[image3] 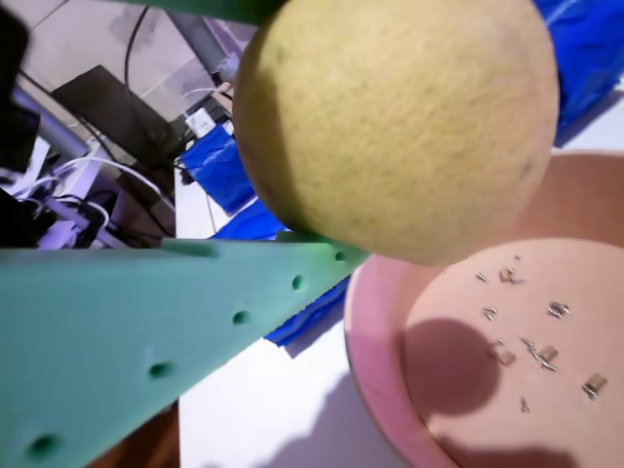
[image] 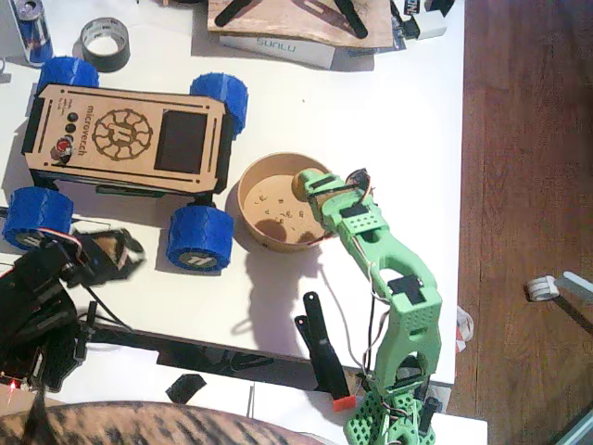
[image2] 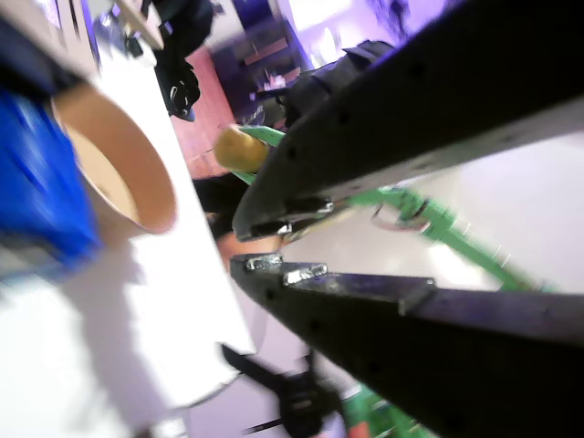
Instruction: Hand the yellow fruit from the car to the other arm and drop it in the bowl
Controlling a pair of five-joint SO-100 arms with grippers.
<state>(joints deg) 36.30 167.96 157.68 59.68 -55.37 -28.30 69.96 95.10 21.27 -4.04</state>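
1. One gripper carries the load – the right gripper, on the green arm, is closed on the yellow fruit and holds it over the right part of the bowl, just inside the rim. In a wrist view the fruit sits pressed against a green finger, with the bowl's floor below it.
2. The left gripper, on the black arm, hangs low at the left of the surface, near the car's front wheel; in a wrist view its black fingers stand apart with nothing between them.
3. The fruit is round, dull yellow, its skin finely pitted with faint darker specks.
4. The bowl is tan with a thick rim, and small screws and metal bits lie on its base. It stands just beside the blue wheel of the car.
5. Writing – "microvech" runs along the car's wooden deck beside a gear pattern; a white box at the top edge reads "SUNLU".
6. A grey tape roll lies near the top left.
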